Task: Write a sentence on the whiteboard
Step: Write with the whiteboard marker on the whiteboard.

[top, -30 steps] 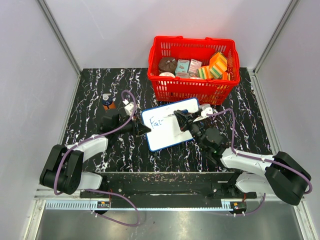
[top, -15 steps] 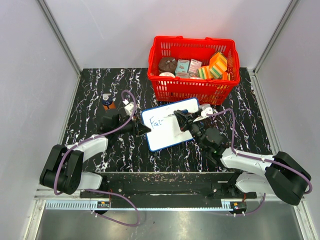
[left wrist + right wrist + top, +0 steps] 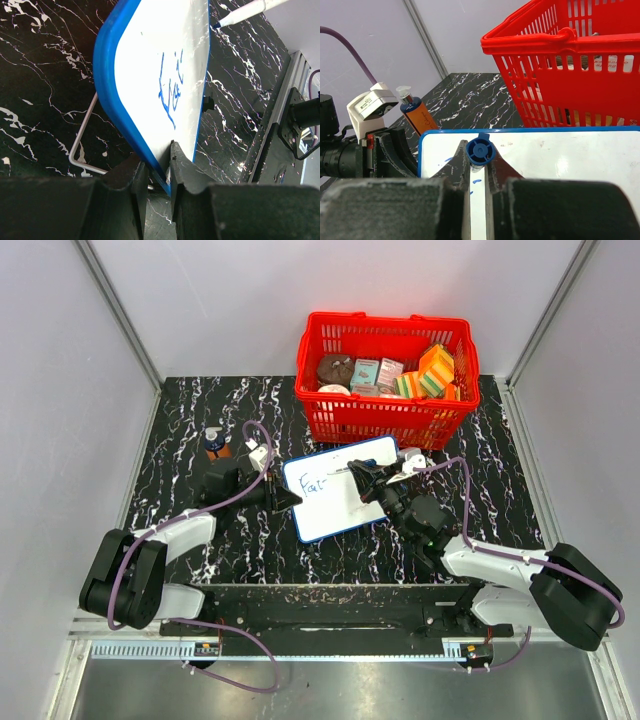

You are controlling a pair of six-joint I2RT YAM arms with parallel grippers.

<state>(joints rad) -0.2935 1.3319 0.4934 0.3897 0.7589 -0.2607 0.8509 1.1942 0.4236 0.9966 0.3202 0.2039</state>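
The whiteboard (image 3: pixel 345 502) lies tilted on the black marble table, its blue frame (image 3: pixel 107 75) propped up at the back. Blue writing (image 3: pixel 314 483) reading roughly "Fai" sits in its upper left and shows again as strokes (image 3: pixel 171 90) in the left wrist view. My left gripper (image 3: pixel 284 498) is shut on the board's left edge (image 3: pixel 159 167). My right gripper (image 3: pixel 360 480) is shut on a blue-capped marker (image 3: pixel 479 151) and hangs over the board's middle (image 3: pixel 560 160). The marker's tip (image 3: pixel 218 23) is just past the end of the writing.
A red basket (image 3: pixel 388 375) full of packets stands right behind the board (image 3: pixel 560 80). An orange bottle with a blue cap (image 3: pixel 214 443) stands at the left behind my left arm (image 3: pixel 416 114). A bent wire stand (image 3: pixel 82 137) lies under the board's raised edge.
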